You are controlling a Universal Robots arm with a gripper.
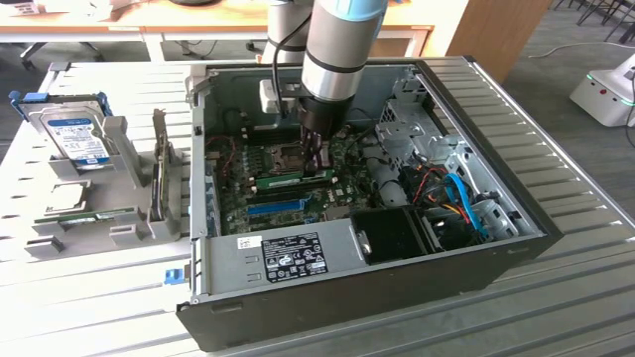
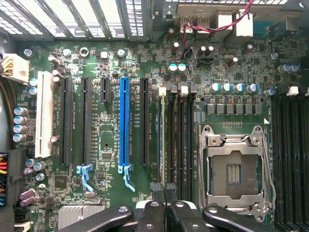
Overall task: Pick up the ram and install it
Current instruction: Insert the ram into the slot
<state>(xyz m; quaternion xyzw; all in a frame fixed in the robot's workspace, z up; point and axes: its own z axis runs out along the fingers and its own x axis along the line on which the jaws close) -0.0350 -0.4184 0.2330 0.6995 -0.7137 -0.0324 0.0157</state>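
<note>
The ram (image 1: 288, 179) is a thin green stick standing on edge over the motherboard's memory slots, inside the open computer case (image 1: 328, 297). In the wrist view the ram (image 2: 162, 135) appears edge-on as a narrow green line along the first black slot, beside the empty slots (image 2: 181, 140). My gripper (image 1: 315, 169) reaches straight down into the case. Its black fingers (image 2: 155, 212) are shut on the ram's top edge near one end. I cannot tell whether the stick is fully seated in the slot.
A CPU socket (image 2: 234, 169) lies close beside the memory slots, and a blue expansion slot (image 2: 124, 121) on the other side. Blue and orange cables (image 1: 462, 197) fill the case's right. Outside, at the exterior view's left, a grey rack (image 1: 129, 186) holds a hard drive (image 1: 79, 137) and another green stick (image 1: 94, 218).
</note>
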